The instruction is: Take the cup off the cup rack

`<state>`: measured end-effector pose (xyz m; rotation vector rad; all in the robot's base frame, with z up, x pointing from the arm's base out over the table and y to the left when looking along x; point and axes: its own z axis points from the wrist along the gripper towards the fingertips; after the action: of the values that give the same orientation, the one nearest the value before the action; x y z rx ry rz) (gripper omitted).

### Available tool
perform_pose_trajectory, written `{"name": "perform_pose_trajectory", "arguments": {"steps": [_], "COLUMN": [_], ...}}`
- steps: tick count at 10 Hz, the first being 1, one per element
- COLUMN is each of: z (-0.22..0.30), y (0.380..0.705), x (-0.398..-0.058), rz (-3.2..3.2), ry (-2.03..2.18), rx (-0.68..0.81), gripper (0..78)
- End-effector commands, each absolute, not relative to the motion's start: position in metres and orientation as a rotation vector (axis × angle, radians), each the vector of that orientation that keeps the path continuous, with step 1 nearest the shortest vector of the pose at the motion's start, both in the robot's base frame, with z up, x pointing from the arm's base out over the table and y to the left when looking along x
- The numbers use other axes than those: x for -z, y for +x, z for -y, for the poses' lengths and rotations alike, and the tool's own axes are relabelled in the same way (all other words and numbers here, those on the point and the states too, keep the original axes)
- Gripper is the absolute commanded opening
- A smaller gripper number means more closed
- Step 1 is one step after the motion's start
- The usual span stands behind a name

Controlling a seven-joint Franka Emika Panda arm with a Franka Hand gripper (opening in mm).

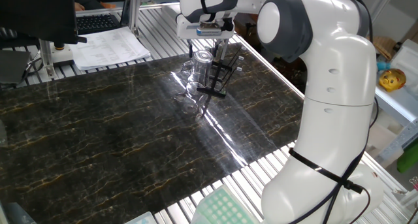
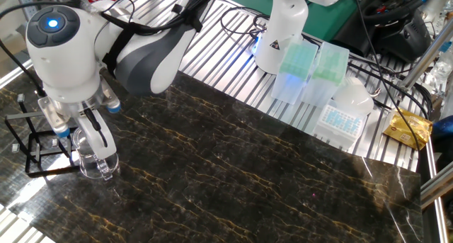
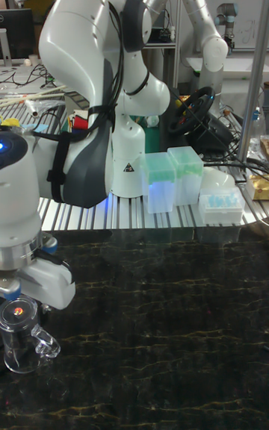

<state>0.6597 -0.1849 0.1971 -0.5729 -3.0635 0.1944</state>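
Observation:
The cup [image 1: 203,62] is a clear glass mug hanging upside down on the black cup rack [image 1: 221,77]. It hangs on one of the pegs. My gripper [image 1: 205,50] hangs straight above the cup's base, open, with its black fingers [image 2: 94,128] reaching down around the base. From the other side, the cup [image 2: 95,158] sits on the right side of the cup rack [image 2: 32,140]. In the tall view the cup [image 3: 21,340] hangs under my hand with its handle pointing right.
Papers [image 1: 108,48] and a keyboard [image 1: 98,20] lie behind the table's far edge. Pipette tip boxes [image 2: 297,69] and a yellow bag [image 2: 407,128] sit on the slatted bench. A second robot's base [image 2: 279,30] stands there too.

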Motion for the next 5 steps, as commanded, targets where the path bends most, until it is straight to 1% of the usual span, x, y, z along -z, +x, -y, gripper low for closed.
{"name": "perform_pose_trajectory", "arguments": {"steps": [1,5], "z": [0.1948,0.1993], "y": [0.6599,0.6591], "x": [-0.1946,-0.1922], "rz": [3.063,3.062], "ry": [-0.555,-0.541], "rx": [-0.205,-0.214], "gripper": [77.4,77.4]}}
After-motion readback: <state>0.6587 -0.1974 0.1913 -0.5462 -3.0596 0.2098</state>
